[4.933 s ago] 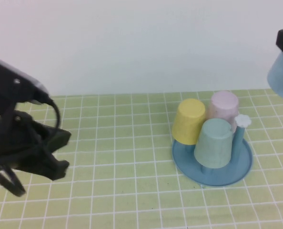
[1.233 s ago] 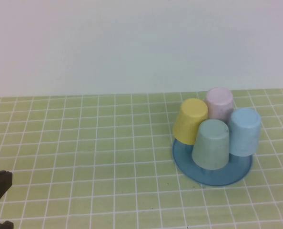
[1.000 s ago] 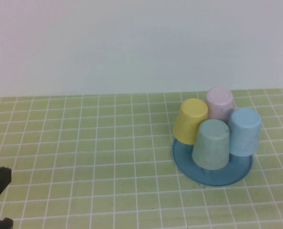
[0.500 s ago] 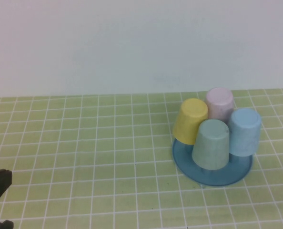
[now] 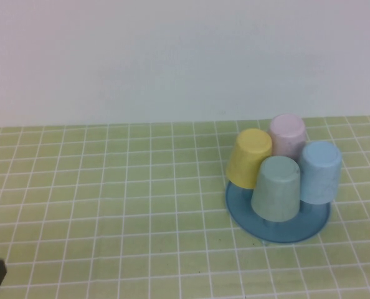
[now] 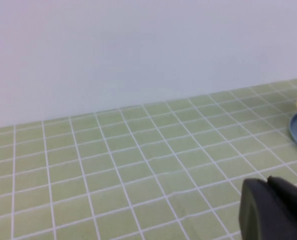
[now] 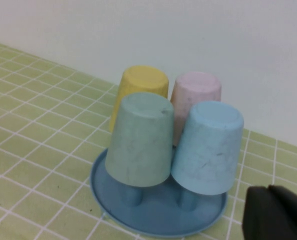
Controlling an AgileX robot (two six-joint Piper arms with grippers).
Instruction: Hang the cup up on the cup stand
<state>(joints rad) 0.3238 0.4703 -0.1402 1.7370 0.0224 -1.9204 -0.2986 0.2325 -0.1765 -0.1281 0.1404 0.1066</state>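
The cup point(image 5: 320, 171) hangs inverted on the cup stand point(image 5: 278, 227), at the stand's 3 o'clock side. The left hand point(image 6: 274, 210) sits closed and empty at the desk's point(image 5: 110, 187) 7 o'clock corner. The right hand point(image 7: 276, 215) is closed and empty, near the stand.

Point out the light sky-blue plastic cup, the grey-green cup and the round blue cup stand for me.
light sky-blue plastic cup point(image 5: 319, 172), high view, middle of its side wall.
grey-green cup point(image 5: 276, 188), high view, middle of its side wall.
round blue cup stand point(image 7: 153, 220), right wrist view, bare dish floor near the front rim.

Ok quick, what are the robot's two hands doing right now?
Left end effector: shut, holding nothing, raised above the table's near left.
Right end effector: shut, holding nothing, just beside the cup stand.
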